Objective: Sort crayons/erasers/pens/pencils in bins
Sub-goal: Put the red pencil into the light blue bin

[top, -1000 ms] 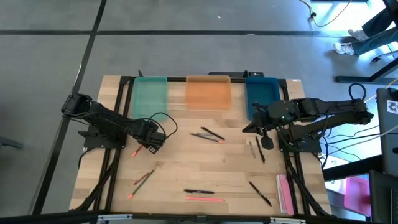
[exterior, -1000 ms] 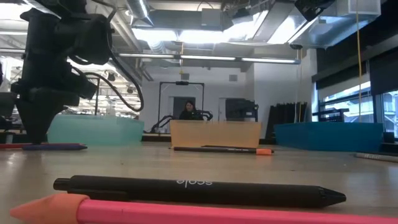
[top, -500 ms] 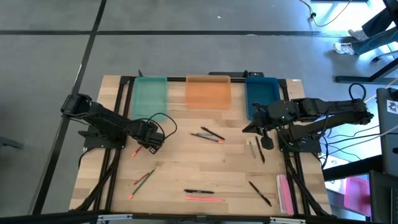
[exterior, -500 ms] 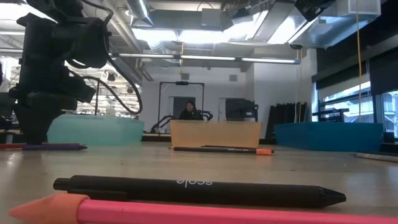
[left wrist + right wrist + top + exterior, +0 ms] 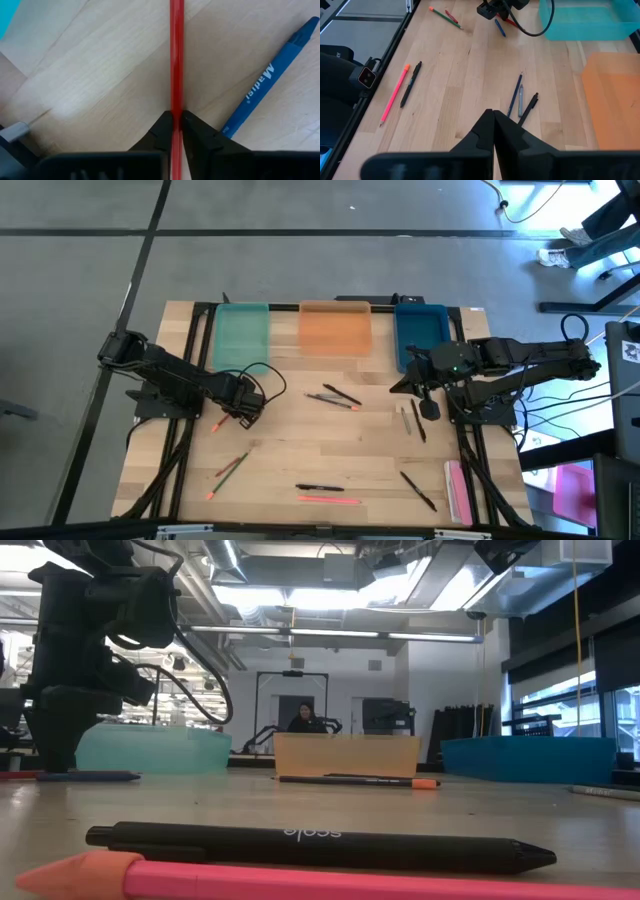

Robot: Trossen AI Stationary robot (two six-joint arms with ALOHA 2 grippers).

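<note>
Jaws of the low-reaching left gripper [image 5: 176,120] pinch a red pencil [image 5: 176,60] — right gripper [image 5: 493,120] pressed together.

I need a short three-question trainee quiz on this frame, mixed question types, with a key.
1. True or false: the left gripper is shut on the red pencil.
2. Multiple choice: what lies on the table right beside that pencil? A) a blue crayon B) a white eraser C) a yellow marker
3. Short answer: in the high view, which bin sits in the middle, between the teal bin and the blue bin?

Key:
1. True; its fingers pinch the pencil from both sides.
2. A, the blue crayon.
3. The orange bin.
</note>
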